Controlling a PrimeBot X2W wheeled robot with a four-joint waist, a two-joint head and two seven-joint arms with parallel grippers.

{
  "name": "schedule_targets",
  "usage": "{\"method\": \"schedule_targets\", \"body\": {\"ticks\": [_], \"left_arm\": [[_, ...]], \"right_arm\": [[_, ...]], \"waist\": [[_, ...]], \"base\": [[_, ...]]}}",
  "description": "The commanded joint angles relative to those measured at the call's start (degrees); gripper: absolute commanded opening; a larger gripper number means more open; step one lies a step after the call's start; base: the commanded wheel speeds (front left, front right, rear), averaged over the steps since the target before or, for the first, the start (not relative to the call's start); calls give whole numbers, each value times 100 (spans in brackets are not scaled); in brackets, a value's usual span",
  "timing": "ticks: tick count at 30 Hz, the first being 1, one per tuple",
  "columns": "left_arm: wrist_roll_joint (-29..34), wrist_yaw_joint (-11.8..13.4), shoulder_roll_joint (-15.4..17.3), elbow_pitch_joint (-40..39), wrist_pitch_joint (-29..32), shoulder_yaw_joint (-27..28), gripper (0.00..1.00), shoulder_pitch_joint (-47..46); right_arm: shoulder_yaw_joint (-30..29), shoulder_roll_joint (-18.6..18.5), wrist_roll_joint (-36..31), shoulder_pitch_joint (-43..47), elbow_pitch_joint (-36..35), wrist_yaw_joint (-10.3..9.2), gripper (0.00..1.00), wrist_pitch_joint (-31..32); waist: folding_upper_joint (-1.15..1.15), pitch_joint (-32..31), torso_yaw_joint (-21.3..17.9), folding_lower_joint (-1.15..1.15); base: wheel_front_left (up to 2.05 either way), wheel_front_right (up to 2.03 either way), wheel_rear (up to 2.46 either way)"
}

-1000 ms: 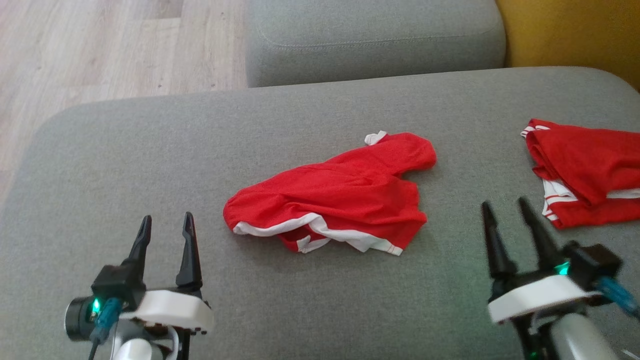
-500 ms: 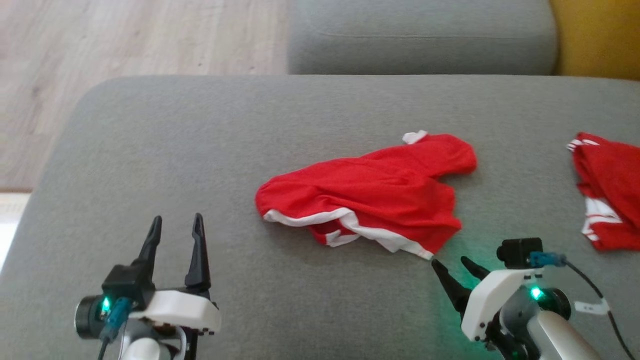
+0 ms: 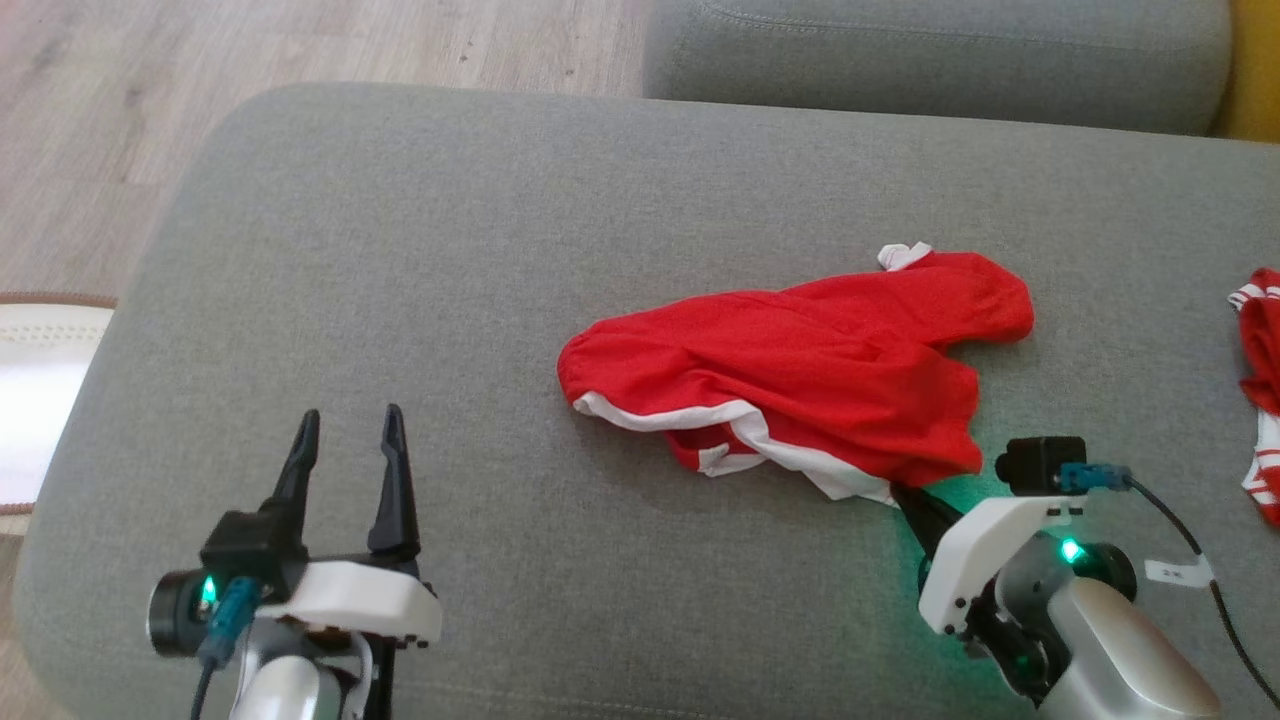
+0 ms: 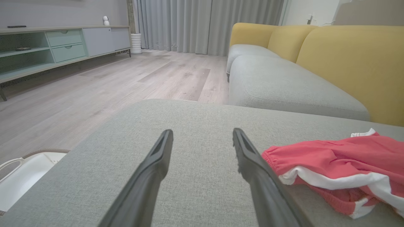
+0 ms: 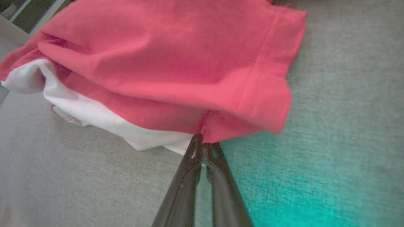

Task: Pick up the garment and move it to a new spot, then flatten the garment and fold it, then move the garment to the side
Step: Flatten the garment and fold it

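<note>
The right claw (image 3: 905, 497) had just snapped shut. A second before, it was up in the air with its two fingers spread, off to the right of the red shorts (image 3: 800, 370). Then it dipped down to the corner of the shorts nearest the robot. Now its fingers were pressed tight together on the red hem there, next to the white trim. In the right wrist view the cloth looked pinched between the tips.

The shorts had not moved. They lay in a crumpled heap near the middle of the grey sofa cushion (image 3: 400, 250), in the same shape as before. The picture from the head had slid a bit, but that was the camera turning, not the cloth.

The left claw (image 3: 350, 440) had shifted a little farther left, low on the left, fingers wide apart, holding nothing, well away from the shorts. Another red garment (image 3: 1262, 380) lay at the far right edge.

So I think the picking up had only begun: grabbed, but not lifted. The pinch was on a thin edge, so it might slip when pulled.
</note>
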Motion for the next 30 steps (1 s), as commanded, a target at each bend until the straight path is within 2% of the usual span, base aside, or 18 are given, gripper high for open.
{"method": "schedule_targets", "body": {"ticks": [1, 4, 8, 15, 22, 23, 24, 25, 30], "left_arm": [[54, -16, -13, -151, -70, 258, 100, -301], [68, -30, -37, -114, -70, 305, 100, -269], [81, -51, -58, -100, -70, 388, 100, -215], [108, -126, -86, -74, -70, 474, 100, -190], [132, -188, -111, -6, -70, 477, 100, -248], [134, -198, -115, 6, -70, 477, 100, -263], [136, -209, -119, 21, -70, 477, 100, -278], [139, -220, -122, 38, -70, 477, 100, -289], [171, -241, -127, 87, -70, 521, 100, -266]], "right_arm": [[164, 30, 55, -131, -102, 39, 0, -104], [254, -134, 103, -136, -241, 39, 0, -179], [194, -617, -116, -83, -521, 39, 0, -5], [-97, -1515, 81, 221, -1402, 39, 0, 1107], [-358, -1851, 72, 365, -1582, 39, 0, 1855], [-399, -1816, 65, 375, -1538, 39, 19, 1879], [-434, -1772, 38, 383, -1476, 39, 73, 1879], [-460, -1727, -7, 390, -1413, 39, 100, 1854], [-608, -1462, -192, 410, -1337, 39, 100, 1448]], "waist": [[0, -15, -25, 0], [0, -90, -112, 0], [0, -190, -282, 0], [0, -198, -511, 0], [0, -109, -557, 0], [0, -101, -549, 0], [0, -99, -539, 0], [0, -104, -525, 0], [0, -204, -520, 0]], "base": [[0, 0, 0], [0, 0, 0], [0, 0, 0], [0, 0, 0], [0, 0, 0], [0, 0, 0], [0, 0, 0], [0, 0, 0], [0, 0, 0]]}}
